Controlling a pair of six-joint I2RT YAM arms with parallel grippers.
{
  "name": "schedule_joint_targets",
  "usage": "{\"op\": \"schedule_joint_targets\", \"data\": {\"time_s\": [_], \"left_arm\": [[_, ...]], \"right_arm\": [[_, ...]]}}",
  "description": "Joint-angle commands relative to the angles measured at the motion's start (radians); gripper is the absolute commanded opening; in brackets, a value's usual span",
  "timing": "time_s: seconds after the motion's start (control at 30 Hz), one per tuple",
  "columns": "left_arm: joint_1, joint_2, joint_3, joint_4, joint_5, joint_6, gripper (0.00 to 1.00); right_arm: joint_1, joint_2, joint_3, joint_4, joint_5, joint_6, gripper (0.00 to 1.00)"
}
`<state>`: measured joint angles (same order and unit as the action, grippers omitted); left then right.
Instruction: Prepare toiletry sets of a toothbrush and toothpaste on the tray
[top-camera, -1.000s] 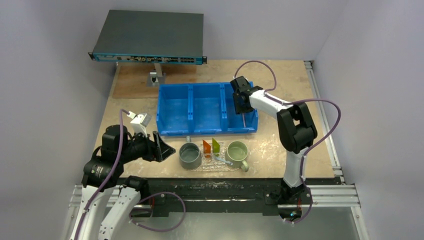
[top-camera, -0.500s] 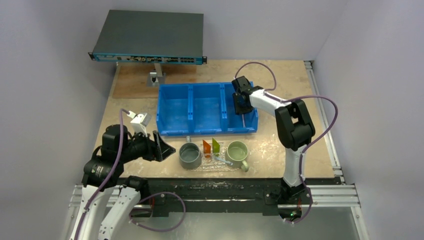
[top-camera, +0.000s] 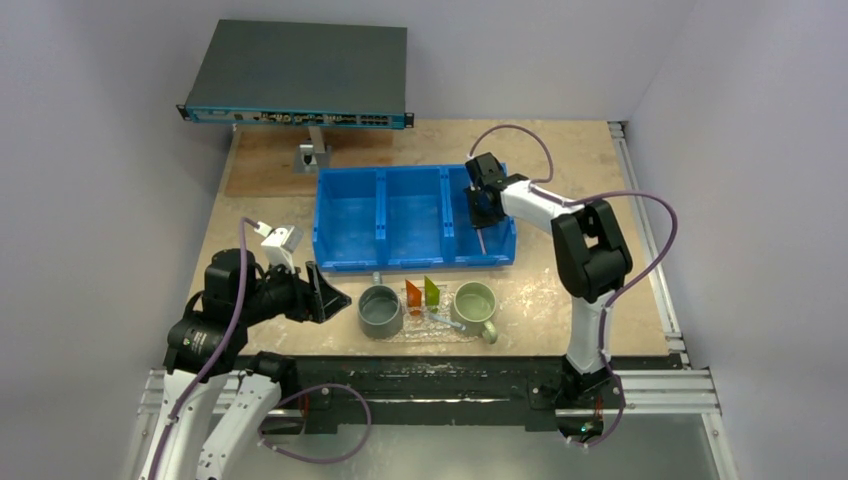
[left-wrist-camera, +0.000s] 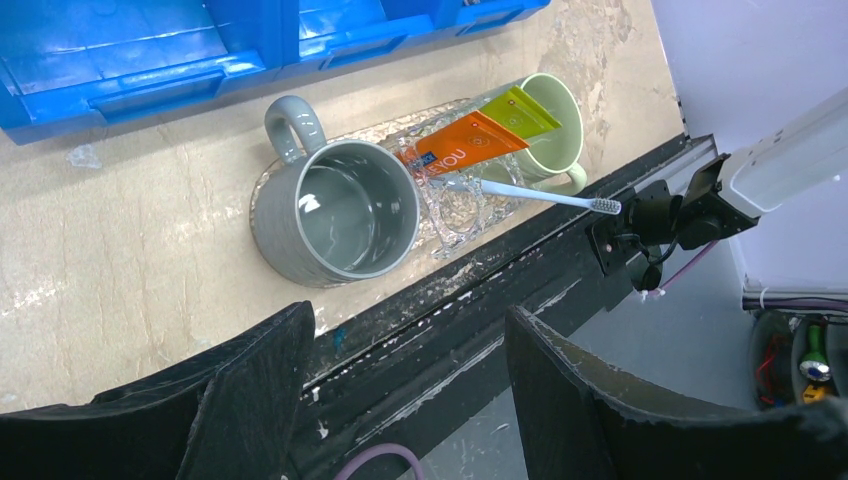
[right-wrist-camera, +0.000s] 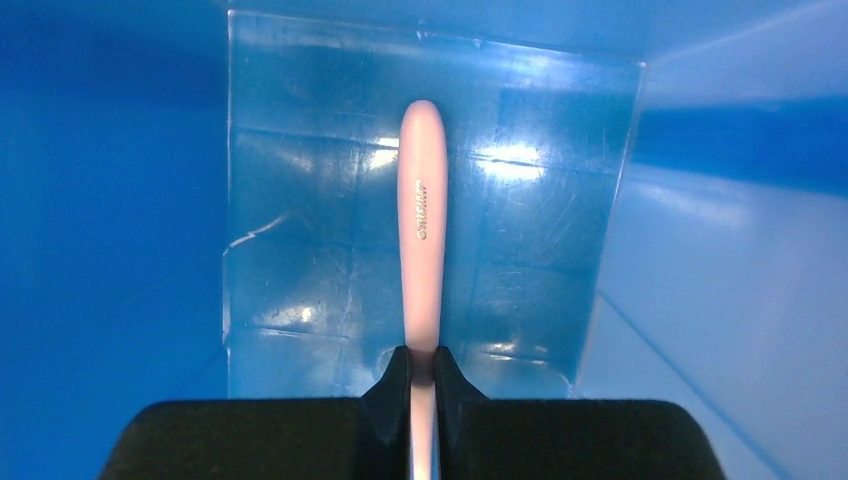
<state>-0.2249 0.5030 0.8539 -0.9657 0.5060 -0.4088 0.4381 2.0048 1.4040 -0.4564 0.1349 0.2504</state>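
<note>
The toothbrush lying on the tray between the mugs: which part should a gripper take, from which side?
Probably the toothbrush neck near its bristles, from above, jaws across it: that end juts free past the tray; the other crowds the orange tube.

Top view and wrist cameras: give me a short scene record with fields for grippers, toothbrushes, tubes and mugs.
right gripper: shut on pink toothbrush, inside blue bin, rightmost compartment
left gripper: open, empty, left of tray
on tray: grey mug, green mug, orange tube, green tube, second toothbrush
not yet on tray: pink toothbrush
</note>
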Motion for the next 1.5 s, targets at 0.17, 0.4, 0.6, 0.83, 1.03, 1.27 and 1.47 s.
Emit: {"op": "schedule_joint_targets", "data": {"time_s": [0.17, 0.4, 0.6, 0.83, 1.03, 1.27, 1.47], "left_arm": [[-0.005, 0.005, -0.003, 0.036, 0.014, -0.005, 0.69], [-0.005, 0.005, -0.004, 0.035, 0.012, -0.007, 0.69], [-0.005, 0.008, -0.003, 0.035, 0.012, -0.006, 0.69], [-0.005, 0.027, 0.003, 0.036, 0.033, -0.002, 0.69], [-0.005, 0.034, 0.016, 0.034, 0.067, -0.001, 0.69], [-0.005, 0.03, 0.012, 0.077, 0.159, -0.054, 0.69], [-0.005, 0.007, 0.005, 0.137, 0.24, -0.115, 0.69]], "right_arm": [[0.001, -0.096, -0.06, 0.027, 0.044, -0.007, 0.0], [0.002, -0.199, -0.081, 0.033, 0.05, -0.005, 0.0], [0.006, -0.292, -0.099, 0.039, 0.04, -0.015, 0.0], [0.023, -0.399, -0.119, 0.018, 0.03, -0.04, 0.0], [0.063, -0.544, -0.18, 0.035, -0.042, -0.009, 0.0], [0.153, -0.729, -0.232, 0.08, -0.128, 0.077, 0.0], [0.232, -0.866, -0.308, 0.216, -0.243, 0.209, 0.0]]}}
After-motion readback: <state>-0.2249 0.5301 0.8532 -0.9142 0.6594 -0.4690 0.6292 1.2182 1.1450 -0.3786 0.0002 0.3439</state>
